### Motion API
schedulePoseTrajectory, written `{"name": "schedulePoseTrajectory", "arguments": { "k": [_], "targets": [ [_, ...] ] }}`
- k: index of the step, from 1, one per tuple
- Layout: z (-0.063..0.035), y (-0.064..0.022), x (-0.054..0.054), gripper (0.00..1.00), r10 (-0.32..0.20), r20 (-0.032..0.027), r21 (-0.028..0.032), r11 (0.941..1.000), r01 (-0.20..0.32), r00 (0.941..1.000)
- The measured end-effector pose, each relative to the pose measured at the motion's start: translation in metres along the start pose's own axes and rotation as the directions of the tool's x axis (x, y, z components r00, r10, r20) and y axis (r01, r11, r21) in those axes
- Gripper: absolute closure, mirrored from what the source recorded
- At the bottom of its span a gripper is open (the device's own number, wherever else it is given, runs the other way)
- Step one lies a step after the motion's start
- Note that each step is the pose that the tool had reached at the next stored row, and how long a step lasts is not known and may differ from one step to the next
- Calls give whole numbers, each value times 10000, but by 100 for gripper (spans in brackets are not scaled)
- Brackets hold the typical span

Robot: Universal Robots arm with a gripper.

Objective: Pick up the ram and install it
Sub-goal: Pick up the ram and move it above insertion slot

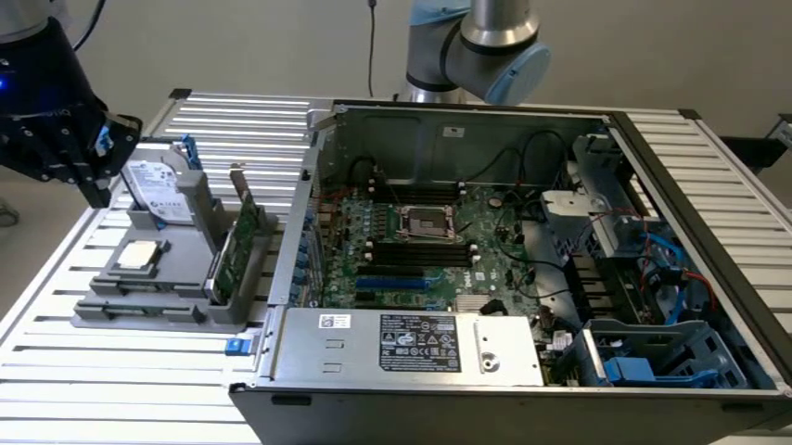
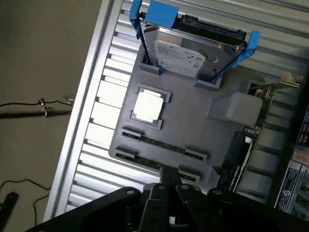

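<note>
While the gripper (image 2: 171,182) hangs with its fingers pressed together and nothing between them, we see the ram (image 2: 161,145) resting in the grey holder (image 2: 193,116), near the fingertips but apart from them. On the exterior view, that holder sits at nine o'clock from the open computer case (image 1: 520,222), with the ram along its six o'clock edge

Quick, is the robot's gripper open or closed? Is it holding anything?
Gripper: closed, holding nothing; the ram lies in the grey holder.
</note>
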State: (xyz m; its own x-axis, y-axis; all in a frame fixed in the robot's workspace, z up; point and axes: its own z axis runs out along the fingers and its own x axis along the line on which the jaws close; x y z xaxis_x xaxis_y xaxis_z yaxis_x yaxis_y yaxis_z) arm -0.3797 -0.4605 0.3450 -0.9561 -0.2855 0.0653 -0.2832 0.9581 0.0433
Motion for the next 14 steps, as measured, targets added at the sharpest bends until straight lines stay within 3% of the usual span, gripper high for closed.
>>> {"name": "schedulePoseTrajectory", "arguments": {
  "k": [3, 7, 11, 14],
  "targets": [
    [12, -1, -1, 89, -549, -25, 35, 9985, 549, 9985],
    [31, -2, -2, 89, -1268, -60, 79, 9919, 1268, 9919],
    [51, -2, -3, 89, -1990, -99, 122, 9799, 1991, 9800],
    [55, -2, -3, 89, -2514, -104, 166, 9677, 2515, 9678]
  ]
}}
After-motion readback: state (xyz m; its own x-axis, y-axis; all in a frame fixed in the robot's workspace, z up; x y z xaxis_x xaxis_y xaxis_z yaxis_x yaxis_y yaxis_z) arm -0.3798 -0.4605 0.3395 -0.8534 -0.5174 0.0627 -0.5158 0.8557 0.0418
